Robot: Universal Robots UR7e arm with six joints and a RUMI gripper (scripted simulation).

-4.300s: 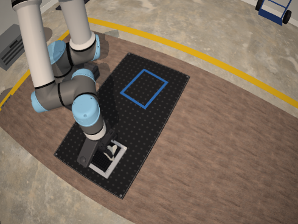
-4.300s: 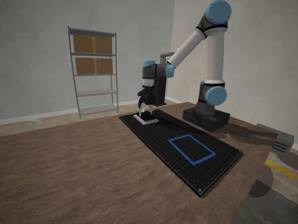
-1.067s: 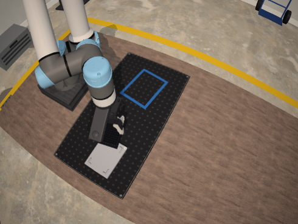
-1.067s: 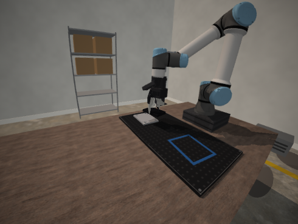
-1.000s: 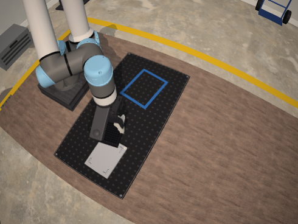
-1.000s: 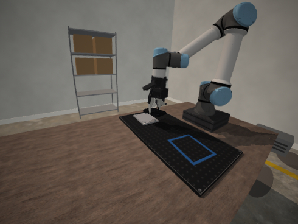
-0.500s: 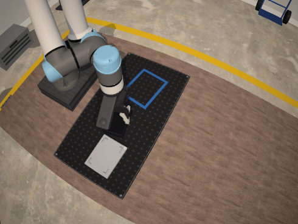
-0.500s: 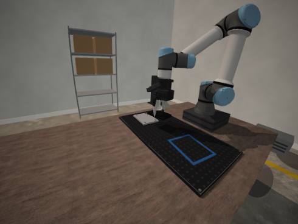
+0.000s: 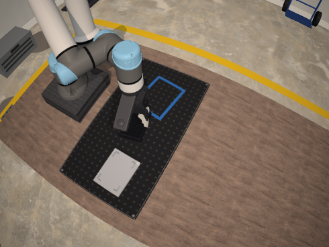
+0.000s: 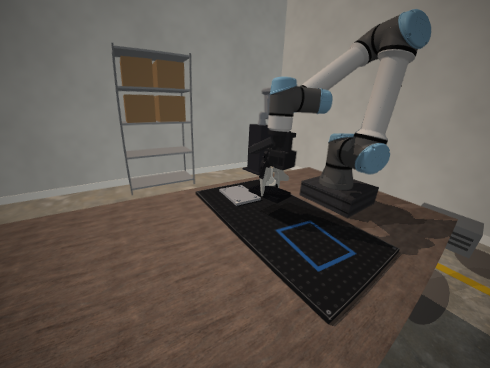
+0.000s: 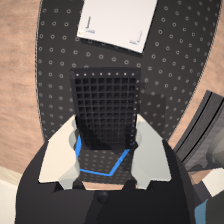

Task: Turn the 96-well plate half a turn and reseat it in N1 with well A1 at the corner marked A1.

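Note:
The black 96-well plate (image 9: 133, 131) (image 10: 276, 194) (image 11: 106, 110) hangs in the air above the black pegboard, between the nest and the blue rectangle. My gripper (image 9: 144, 118) (image 10: 268, 180) (image 11: 106, 115) is shut on it, one white finger on each long side. The light grey plate nest N1 (image 9: 115, 172) (image 10: 240, 194) (image 11: 117, 22) lies bare on the pegboard, with corner locators at its corners. In the wrist view the plate stretches away from the fingers toward the nest. I cannot make out the cut corner.
A blue rectangle outline (image 9: 173, 99) (image 10: 292, 244) (image 11: 117, 165) is marked on the black pegboard (image 9: 88, 149) (image 10: 350, 285). The arm's base (image 9: 75, 96) (image 10: 340, 192) stands beside the pegboard. A shelf rack (image 10: 155, 117) stands by the wall, away from the table.

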